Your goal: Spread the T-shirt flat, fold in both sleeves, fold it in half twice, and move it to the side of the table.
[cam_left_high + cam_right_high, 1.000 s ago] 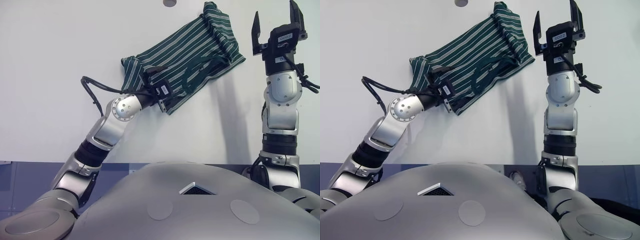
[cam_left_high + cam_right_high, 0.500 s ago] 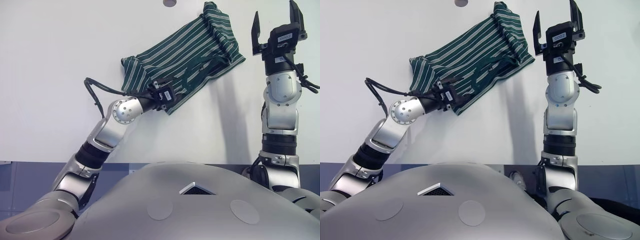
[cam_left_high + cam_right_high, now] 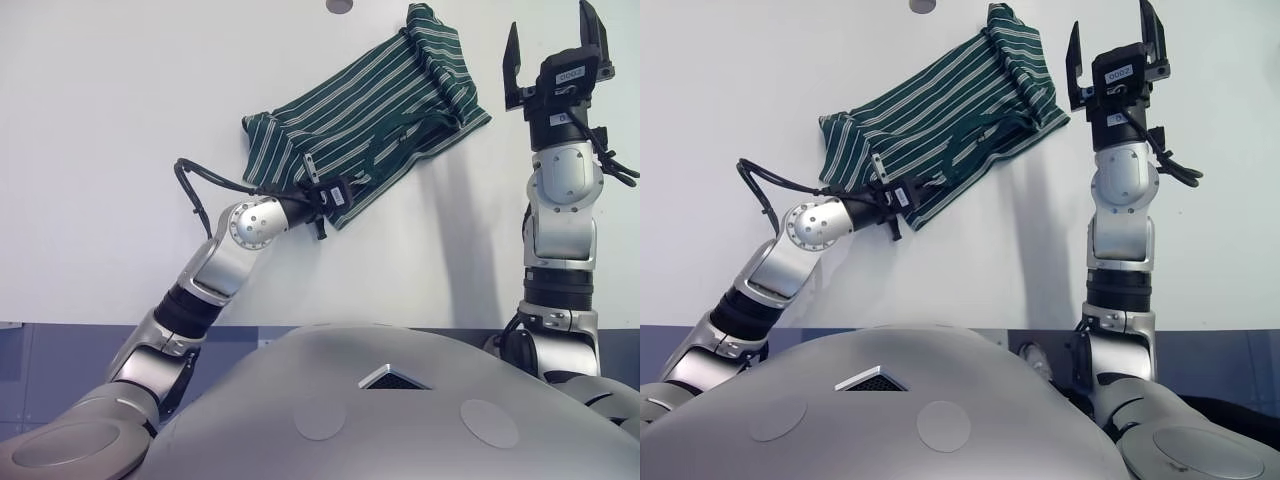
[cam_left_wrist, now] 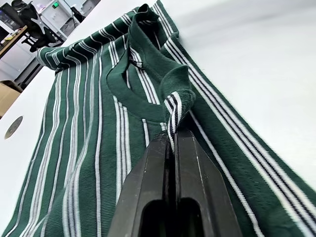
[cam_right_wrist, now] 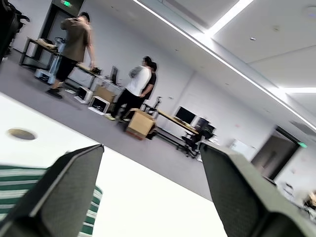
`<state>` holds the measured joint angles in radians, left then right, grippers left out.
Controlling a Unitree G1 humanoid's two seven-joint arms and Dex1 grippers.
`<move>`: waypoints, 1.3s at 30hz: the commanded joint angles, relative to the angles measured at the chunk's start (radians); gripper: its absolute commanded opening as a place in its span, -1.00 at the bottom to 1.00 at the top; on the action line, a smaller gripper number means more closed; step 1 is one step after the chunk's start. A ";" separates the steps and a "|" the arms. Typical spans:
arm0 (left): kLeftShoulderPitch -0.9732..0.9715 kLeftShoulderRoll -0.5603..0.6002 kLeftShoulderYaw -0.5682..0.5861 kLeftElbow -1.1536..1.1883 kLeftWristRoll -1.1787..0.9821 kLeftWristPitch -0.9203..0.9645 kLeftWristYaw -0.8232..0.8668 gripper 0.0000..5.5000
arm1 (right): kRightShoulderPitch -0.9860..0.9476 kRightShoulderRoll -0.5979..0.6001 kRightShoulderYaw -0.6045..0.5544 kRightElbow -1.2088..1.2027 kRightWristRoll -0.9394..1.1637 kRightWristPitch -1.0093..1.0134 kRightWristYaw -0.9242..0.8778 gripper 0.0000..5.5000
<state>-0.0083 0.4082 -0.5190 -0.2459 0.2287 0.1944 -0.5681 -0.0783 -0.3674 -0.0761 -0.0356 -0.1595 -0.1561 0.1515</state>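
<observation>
Left tool (image 3: 318,193): fingers drawn together, clamped on a raised pinch of striped cloth just beside the neckband (clearest from the left wrist). The grip is at the near edge of the T-shirt (image 3: 365,110), and the wrist overlies that edge.

The T-shirt is dark green with white stripes. It lies on the white worktop (image 3: 110,130) as a long, partly folded band. Its long axis runs diagonally from near-left to far-right, and the far-right end is bunched.

A round insert (image 3: 339,5) sits in the worktop beyond the garment, apart from it.

Right tool (image 3: 551,30): fingers spread wide and pointing away from the robot, just right of the bunched end, holding nothing.
</observation>
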 commanded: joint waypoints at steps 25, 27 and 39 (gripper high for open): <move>0.023 -0.012 0.084 -0.076 0.031 0.049 0.043 -0.99 | -0.371 -0.357 0.410 0.855 -0.513 -0.732 -0.101 0.30; 0.022 -0.017 0.089 -0.072 0.033 0.047 0.051 -0.99 | -0.316 -0.380 0.384 0.809 -0.473 -0.787 -0.132 0.30; 0.019 -0.032 0.097 -0.074 0.028 0.022 0.080 -0.99 | -0.171 -0.337 0.371 0.771 -0.468 -0.761 -0.182 0.30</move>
<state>0.0244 0.3757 -0.4298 -0.3165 0.2489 0.2259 -0.4932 -0.2364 -0.7115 0.2853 0.7017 -0.6006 -0.9511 -0.0189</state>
